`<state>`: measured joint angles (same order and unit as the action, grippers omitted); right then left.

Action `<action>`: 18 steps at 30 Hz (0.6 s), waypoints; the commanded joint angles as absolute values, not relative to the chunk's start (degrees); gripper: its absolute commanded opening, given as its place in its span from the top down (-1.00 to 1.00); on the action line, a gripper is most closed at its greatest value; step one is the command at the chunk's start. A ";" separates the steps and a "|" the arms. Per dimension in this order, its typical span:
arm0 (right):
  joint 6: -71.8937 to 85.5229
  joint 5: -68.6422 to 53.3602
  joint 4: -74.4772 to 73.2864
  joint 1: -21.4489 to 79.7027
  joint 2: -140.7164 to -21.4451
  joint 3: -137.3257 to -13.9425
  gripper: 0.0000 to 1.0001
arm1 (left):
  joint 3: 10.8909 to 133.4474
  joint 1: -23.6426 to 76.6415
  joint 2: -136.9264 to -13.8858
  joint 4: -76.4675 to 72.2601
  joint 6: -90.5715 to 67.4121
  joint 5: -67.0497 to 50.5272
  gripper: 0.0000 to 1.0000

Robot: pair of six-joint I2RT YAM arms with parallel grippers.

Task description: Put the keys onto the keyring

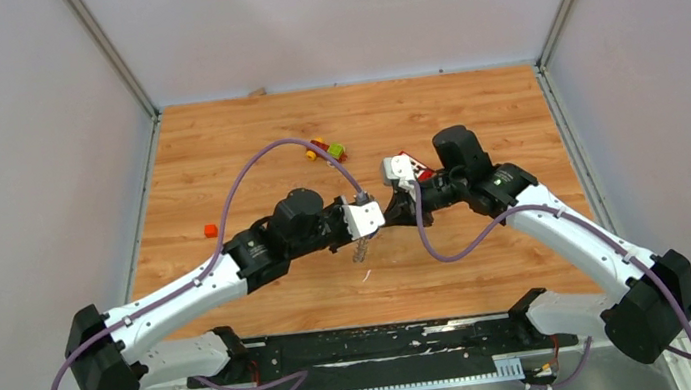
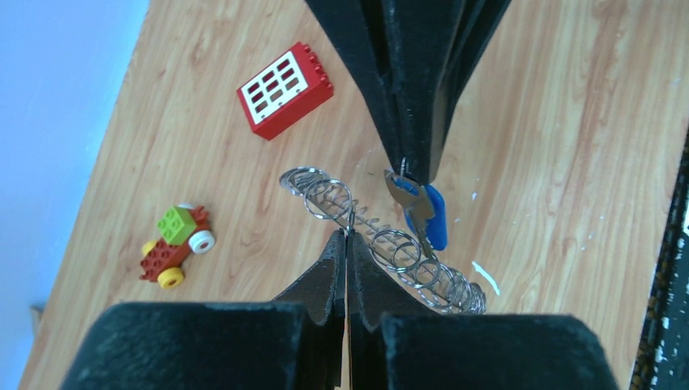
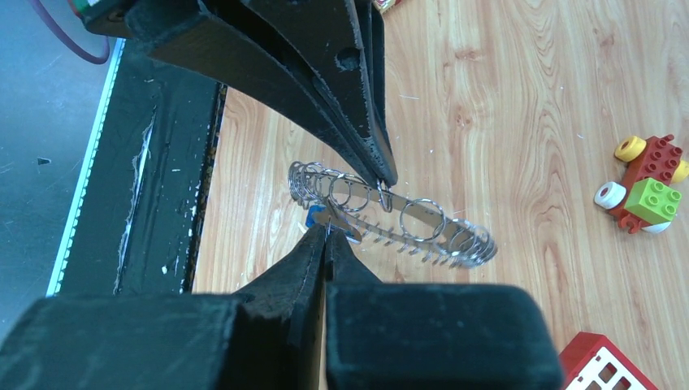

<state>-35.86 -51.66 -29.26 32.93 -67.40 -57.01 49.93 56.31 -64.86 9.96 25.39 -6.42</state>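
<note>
The keyring (image 2: 382,244) is a silver strip strung with several wire rings; it also shows in the top view (image 1: 361,249), between the two wrists. My left gripper (image 2: 347,236) is shut, pinching one of its rings near the middle. My right gripper (image 3: 327,229) is shut on the keys, a small dark metal key (image 2: 409,203) and a blue-headed piece (image 2: 437,219), gripping them by their top end. They hang right against the keyring's rings. From the right wrist, the metal key and a bit of the blue piece show just beyond the fingertips.
A red block with a white window grid (image 2: 284,89) lies beyond the keyring. A red-yellow-green toy car (image 2: 175,244) sits to its left. A small orange brick (image 1: 211,230) lies at the table's left. The black base rail (image 1: 381,342) runs along the near edge.
</note>
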 commanded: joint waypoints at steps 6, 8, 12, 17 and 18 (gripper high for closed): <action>-39.35 -55.51 -31.46 32.37 -65.80 -58.47 1.00 | 47.90 57.30 -63.90 2.39 25.22 -0.74 1.00; -39.82 -57.28 -32.42 31.44 -65.19 -58.87 1.00 | 47.57 57.30 -64.05 2.03 25.52 -0.22 1.00; -39.98 -59.12 -33.00 29.97 -64.73 -58.89 1.00 | 47.30 57.30 -64.17 1.44 25.49 -0.15 1.00; -39.34 -61.45 -33.13 28.78 -64.05 -59.56 1.00 | 46.79 57.28 -64.54 0.76 25.70 -0.09 1.00; -38.92 -61.80 -32.76 28.59 -63.75 -59.71 1.00 | 46.64 57.28 -64.63 0.63 25.75 -0.36 1.00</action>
<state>-38.92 -57.30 -33.15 29.34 -65.78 -57.06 46.59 56.99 -64.88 5.67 25.45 -0.91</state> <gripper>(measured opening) 0.013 0.006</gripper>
